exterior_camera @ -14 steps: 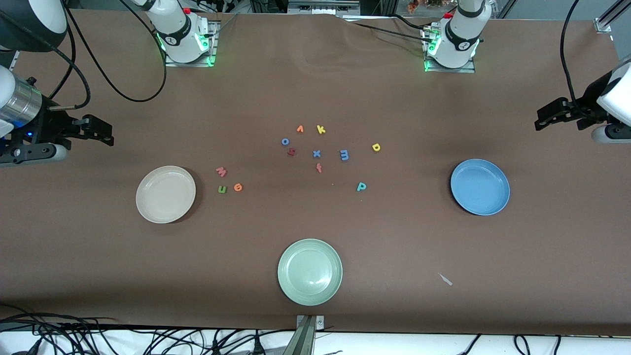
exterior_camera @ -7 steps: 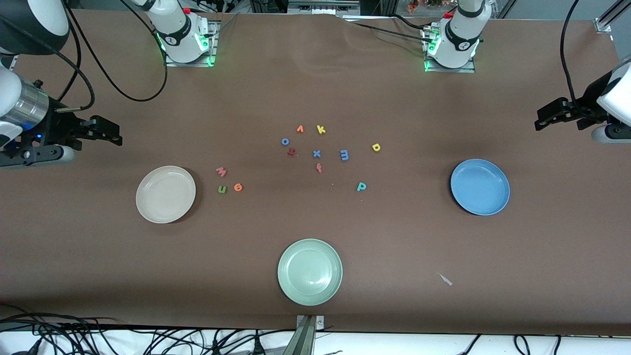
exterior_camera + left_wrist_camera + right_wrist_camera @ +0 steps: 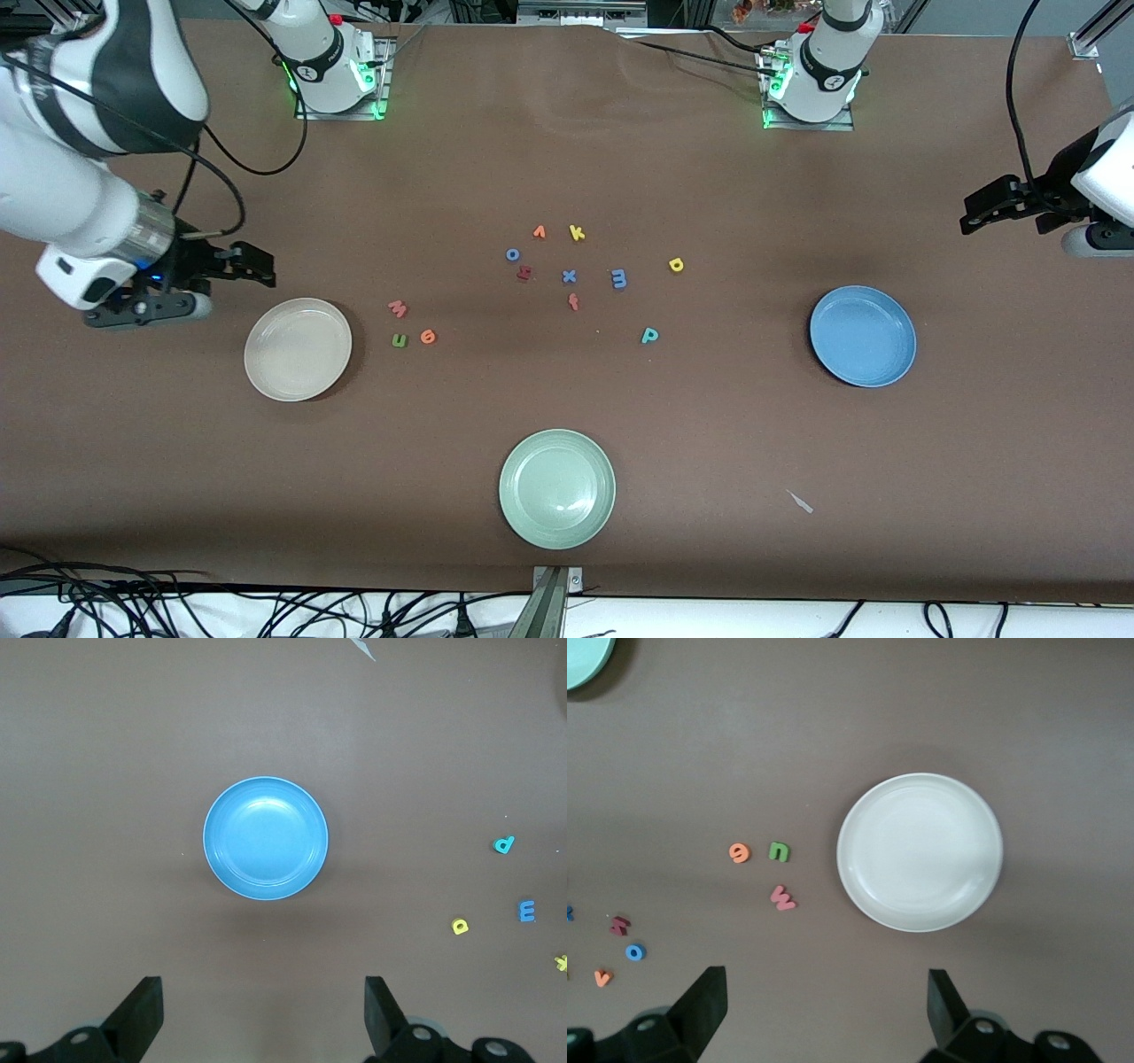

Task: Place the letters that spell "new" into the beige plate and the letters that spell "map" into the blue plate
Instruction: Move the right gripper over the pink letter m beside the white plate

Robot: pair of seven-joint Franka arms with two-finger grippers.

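Observation:
The beige plate (image 3: 298, 349) (image 3: 920, 851) lies empty toward the right arm's end. Beside it are the pink "w" (image 3: 397, 308) (image 3: 783, 898), green "n" (image 3: 400, 339) (image 3: 779, 850) and orange "e" (image 3: 428, 336) (image 3: 740, 852). The blue plate (image 3: 863, 336) (image 3: 266, 838) lies empty toward the left arm's end. The blue "m" (image 3: 618, 278) (image 3: 527, 911), yellow "a" (image 3: 676, 264) (image 3: 460, 926) and teal "p" (image 3: 649, 335) (image 3: 504, 845) lie mid-table. My right gripper (image 3: 263, 268) (image 3: 824, 1001) hangs open and empty over the cloth just off the beige plate's rim. My left gripper (image 3: 974, 217) (image 3: 263, 1010) waits open and empty over the table's end, off the blue plate.
A pale green plate (image 3: 557, 488) sits empty near the front edge. Spare letters cluster mid-table: orange "v" (image 3: 539, 232), yellow "k" (image 3: 577, 233), blue "o" (image 3: 512, 254), blue "x" (image 3: 569, 276), red "f" (image 3: 573, 302) and a dark red letter (image 3: 524, 273). A paper scrap (image 3: 802, 502) lies on the cloth.
My right arm has swung in from the table's end toward the beige plate, its gripper still open. The left arm and all letters have stayed put.

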